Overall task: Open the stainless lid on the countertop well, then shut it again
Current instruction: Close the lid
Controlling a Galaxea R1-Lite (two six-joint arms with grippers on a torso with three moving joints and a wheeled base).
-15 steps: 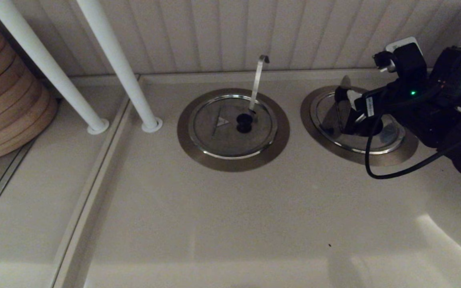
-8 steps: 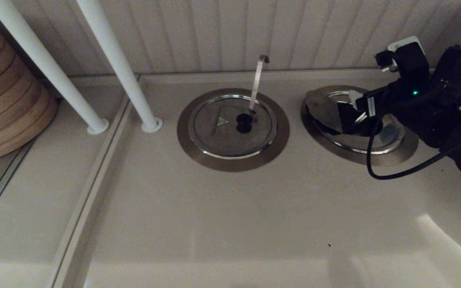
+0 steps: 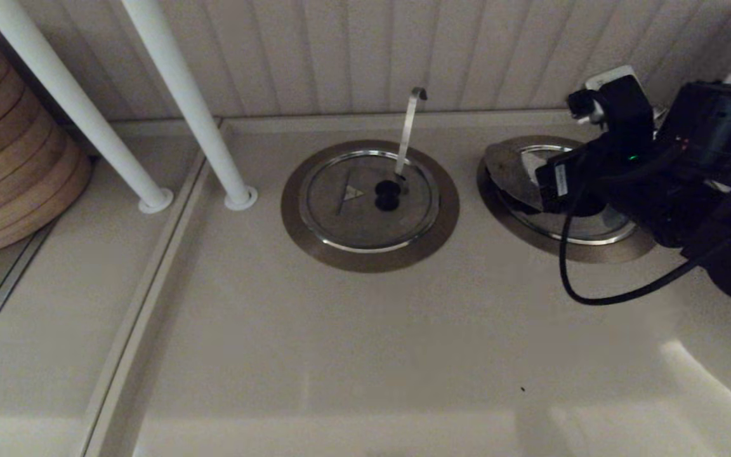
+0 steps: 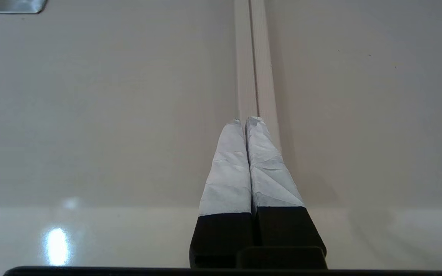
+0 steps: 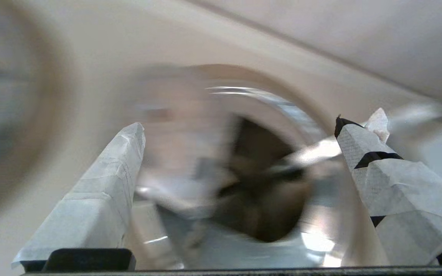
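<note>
The stainless lid (image 3: 509,166) sits on the right countertop well (image 3: 594,255). Its left half is tilted up a little off the shiny rim, and the rest is hidden under my right arm. My right gripper (image 3: 546,187) hovers right over the lid. In the right wrist view this gripper (image 5: 240,130) is open, its fingers (image 5: 102,191) wide apart. The blurred lid (image 5: 190,153) and its dark knob (image 5: 259,191) lie between them, and a bright metal strip (image 5: 317,149) slants across. My left gripper (image 4: 246,122) is shut over the bare counter, parked out of the head view.
The twin lid (image 3: 346,209) with the upright hooked handle (image 3: 411,120) lies flat in the middle collar (image 3: 372,260). Two white poles (image 3: 188,108) stand at back left, and a stack of bamboo steamers (image 3: 10,152) is at far left. A black cable (image 3: 594,295) loops from my right arm.
The lid's left half, upright a second ago, has dropped to a low tilt. My right gripper has shifted slightly left and away from the wall. The left arm has not moved.
</note>
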